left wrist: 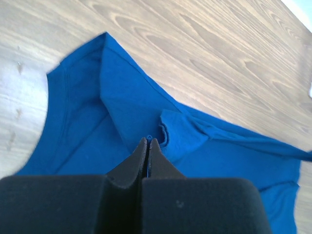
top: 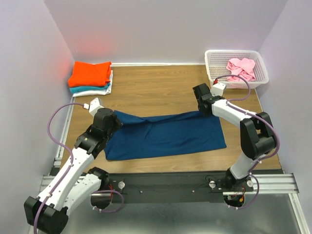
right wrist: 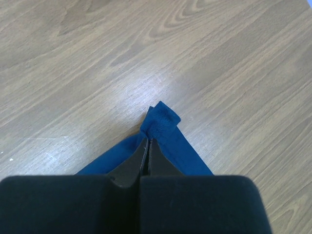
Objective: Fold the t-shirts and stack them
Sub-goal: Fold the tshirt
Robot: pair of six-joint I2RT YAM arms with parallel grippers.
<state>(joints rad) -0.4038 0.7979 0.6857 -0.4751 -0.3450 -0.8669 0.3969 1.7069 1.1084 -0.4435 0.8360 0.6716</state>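
Dark navy-blue cotton t-shirt [top: 165, 136]: our left gripper [left wrist: 147, 141] and right gripper [right wrist: 147, 142] are closed tight on its far edge, mid-fold. Next, we judge, both must open and let it go.

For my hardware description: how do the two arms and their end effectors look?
The left arm and right arm have white shells with black joints. A purple cable loops beside each. The left end effector and right end effector have matte black fingers tapering to thin tips.

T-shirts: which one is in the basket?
The pink t-shirt, crumpled inside the basket at far right. The blue t-shirt lies spread mid-table; the orange t-shirt lies folded far left.
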